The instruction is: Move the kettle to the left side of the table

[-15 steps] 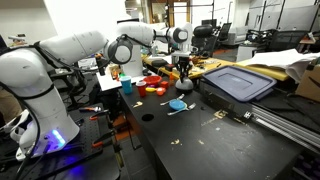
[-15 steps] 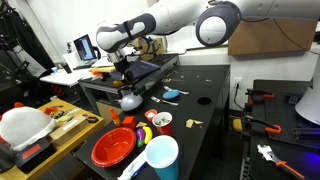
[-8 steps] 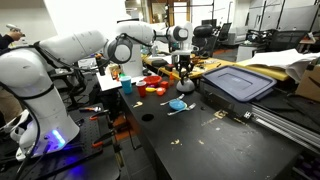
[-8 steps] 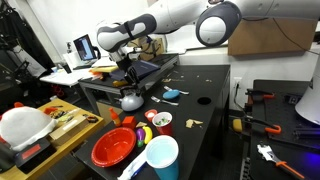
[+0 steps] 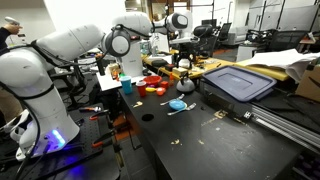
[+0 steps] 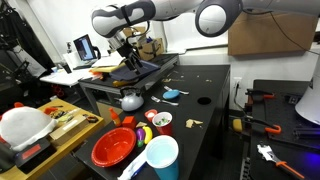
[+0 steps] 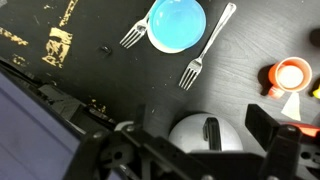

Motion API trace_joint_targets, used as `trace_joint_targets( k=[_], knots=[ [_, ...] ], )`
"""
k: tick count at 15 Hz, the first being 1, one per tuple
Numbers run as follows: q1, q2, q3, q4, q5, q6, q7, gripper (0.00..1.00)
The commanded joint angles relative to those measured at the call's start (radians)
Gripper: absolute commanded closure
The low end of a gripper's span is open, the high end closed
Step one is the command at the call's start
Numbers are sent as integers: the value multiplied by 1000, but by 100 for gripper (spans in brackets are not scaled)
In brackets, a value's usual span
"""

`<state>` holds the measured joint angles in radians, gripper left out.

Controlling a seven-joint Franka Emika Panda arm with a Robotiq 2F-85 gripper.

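Claw wide open, empty, over kettle; off-centre grab cd slip off handle. Kettle cd then hit fork nearby.

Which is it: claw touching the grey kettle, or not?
Apart. In an exterior view the gripper hangs above the kettle, with background visible between them.

Dull grey, dark-handled kettle; matt black table, pale yellowish flecks; light blue bowl; red bowl; grey-blue lid.
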<state>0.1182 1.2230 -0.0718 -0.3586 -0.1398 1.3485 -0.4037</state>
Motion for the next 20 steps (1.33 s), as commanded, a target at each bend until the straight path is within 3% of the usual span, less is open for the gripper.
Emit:
trace_joint_targets(
  k=[1, 7, 19, 20],
  knots=[
    [4, -66, -29, 0, -29, -62, 31, 0],
    [-21, -166, -36, -26, -48, -77, 129, 0],
    [-107, -248, -32, -19, -20, 24, 353, 0],
    [-101, -238, -30, -25, -32, 34, 299, 0]
  ],
)
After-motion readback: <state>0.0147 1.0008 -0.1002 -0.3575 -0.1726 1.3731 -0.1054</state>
